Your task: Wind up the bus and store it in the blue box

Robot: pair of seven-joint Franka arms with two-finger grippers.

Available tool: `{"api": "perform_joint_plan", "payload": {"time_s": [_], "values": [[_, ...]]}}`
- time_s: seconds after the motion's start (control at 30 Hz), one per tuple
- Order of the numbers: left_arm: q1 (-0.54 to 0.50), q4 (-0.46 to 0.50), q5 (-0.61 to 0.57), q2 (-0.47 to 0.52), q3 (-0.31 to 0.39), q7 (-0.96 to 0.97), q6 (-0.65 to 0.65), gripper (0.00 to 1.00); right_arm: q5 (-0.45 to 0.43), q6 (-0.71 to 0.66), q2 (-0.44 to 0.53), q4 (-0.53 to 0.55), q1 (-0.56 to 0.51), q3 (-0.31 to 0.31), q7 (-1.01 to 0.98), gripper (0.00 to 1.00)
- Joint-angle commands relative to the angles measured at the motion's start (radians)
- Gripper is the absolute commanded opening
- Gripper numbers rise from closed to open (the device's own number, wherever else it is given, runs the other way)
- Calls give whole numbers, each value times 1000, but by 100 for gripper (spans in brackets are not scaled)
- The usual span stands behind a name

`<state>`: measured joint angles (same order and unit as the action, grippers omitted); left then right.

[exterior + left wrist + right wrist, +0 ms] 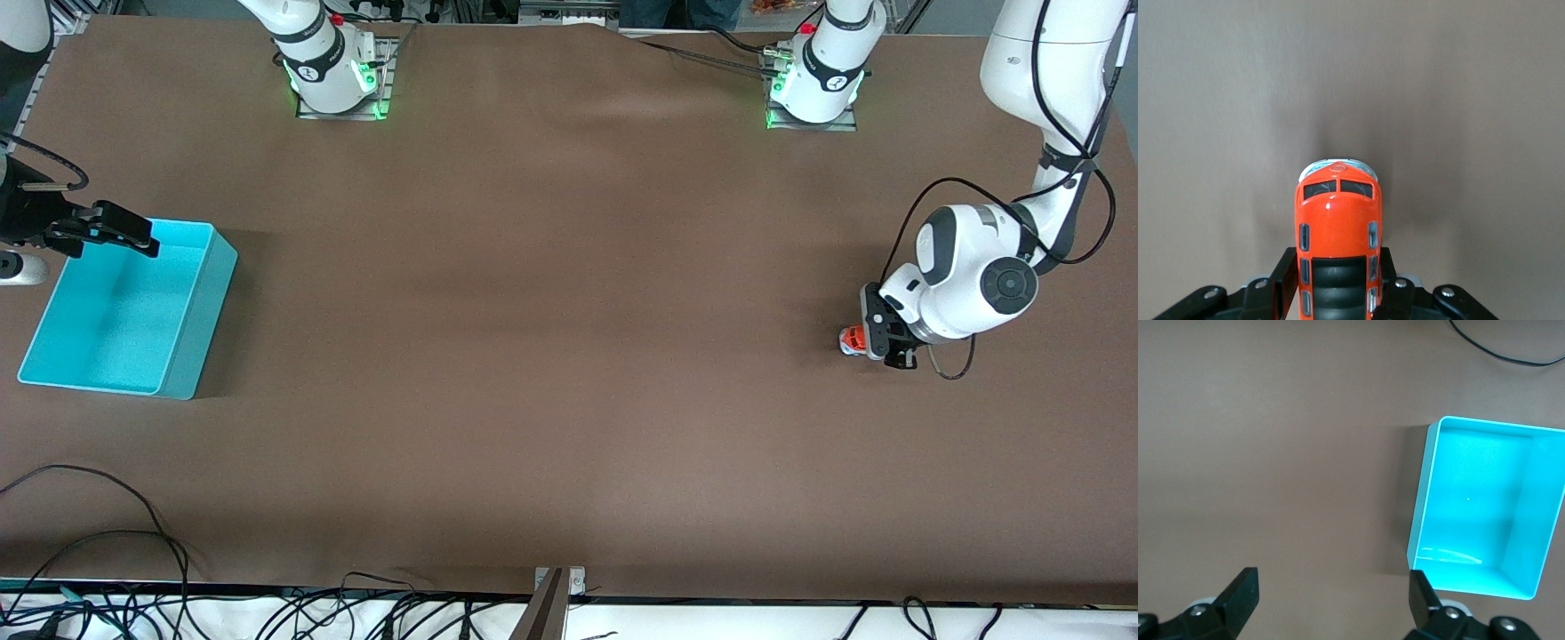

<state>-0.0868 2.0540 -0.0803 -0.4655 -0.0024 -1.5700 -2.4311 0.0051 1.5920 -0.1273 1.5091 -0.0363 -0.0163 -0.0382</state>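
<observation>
Your left gripper (pixel 1338 293): clenched on the bus (pixel 1338 247) at the table (pixel 569 356); your right gripper (pixel 1331 593): spread wide, empty, waiting high beside the blue box (pixel 191 333)

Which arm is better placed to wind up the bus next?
Left: the left gripper is already shut on the bus at its end of the table. The right gripper hangs open high beside the blue box.
</observation>
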Motion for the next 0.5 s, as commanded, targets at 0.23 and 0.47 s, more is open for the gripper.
{"api": "perform_joint_plan", "payload": {"time_s": [0.23, 0.47], "values": [[-119, -1, -21, -32, -2, -96, -13, 28, -8, -4, -8, -20, -1, -2, 14, 100], [-182, -14, -21, -55, -2, -153, -19, 28, -8, -4, -8, -20, -1, -2, 14, 100]]}}
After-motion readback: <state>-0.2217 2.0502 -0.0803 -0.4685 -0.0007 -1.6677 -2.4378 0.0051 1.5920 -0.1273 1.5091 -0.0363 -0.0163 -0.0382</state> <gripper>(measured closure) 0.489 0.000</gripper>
